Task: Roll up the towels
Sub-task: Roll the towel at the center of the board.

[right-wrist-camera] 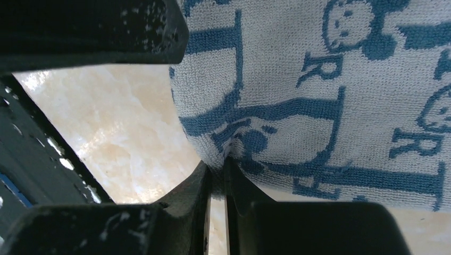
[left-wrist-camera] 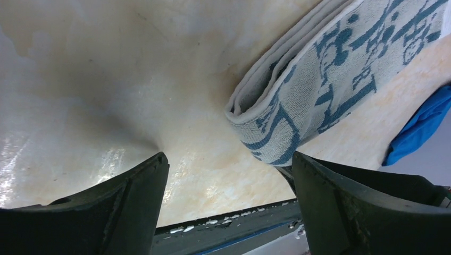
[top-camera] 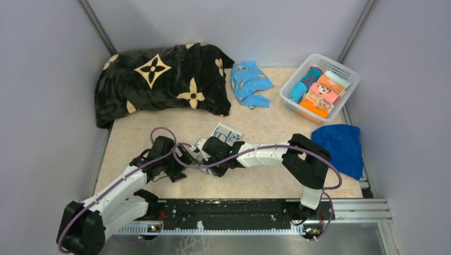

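The white towel (top-camera: 227, 132) with dark-blue print lies folded at the table's middle, and both grippers are at its near-left end. My right gripper (right-wrist-camera: 217, 166) is shut on the edge of this white towel (right-wrist-camera: 330, 90), pinching a fold of cloth between its jaws. My left gripper (left-wrist-camera: 228, 159) stands open just left of it, with the towel's folded end (left-wrist-camera: 298, 101) next to its right finger (left-wrist-camera: 330, 196) and nothing between the fingers. A small turquoise towel (top-camera: 250, 83) lies crumpled at the back. A royal-blue towel (top-camera: 340, 147) lies at the right edge.
A black blanket (top-camera: 159, 79) with cream flowers is heaped at the back left. A white basket (top-camera: 347, 71) with several rolled cloths stands at the back right. A black rail (top-camera: 234, 210) runs along the near edge. Grey walls close both sides.
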Controlling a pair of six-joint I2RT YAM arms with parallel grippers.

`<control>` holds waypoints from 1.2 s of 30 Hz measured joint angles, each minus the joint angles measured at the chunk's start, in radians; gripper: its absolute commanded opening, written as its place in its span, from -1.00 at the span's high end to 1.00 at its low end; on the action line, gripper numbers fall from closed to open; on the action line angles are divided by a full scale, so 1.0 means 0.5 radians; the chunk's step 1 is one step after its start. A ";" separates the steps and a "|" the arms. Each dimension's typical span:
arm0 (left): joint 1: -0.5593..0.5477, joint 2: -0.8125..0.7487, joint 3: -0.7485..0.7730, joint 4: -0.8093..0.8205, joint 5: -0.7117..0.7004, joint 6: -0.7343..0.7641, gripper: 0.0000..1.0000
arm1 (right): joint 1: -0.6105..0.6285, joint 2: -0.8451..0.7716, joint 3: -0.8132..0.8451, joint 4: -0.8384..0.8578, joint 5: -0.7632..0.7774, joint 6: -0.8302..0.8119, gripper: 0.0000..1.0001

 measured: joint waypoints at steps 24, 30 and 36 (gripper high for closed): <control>0.008 0.201 -0.206 0.538 0.039 -0.258 0.12 | -0.030 -0.057 -0.160 0.286 -0.095 0.359 0.77; 0.008 0.249 -0.217 0.626 0.021 -0.277 0.44 | -0.030 -0.063 -0.170 0.299 -0.098 0.356 0.62; 0.008 0.299 -0.217 0.665 0.019 -0.281 0.65 | -0.023 -0.091 -0.171 0.288 -0.113 0.308 0.30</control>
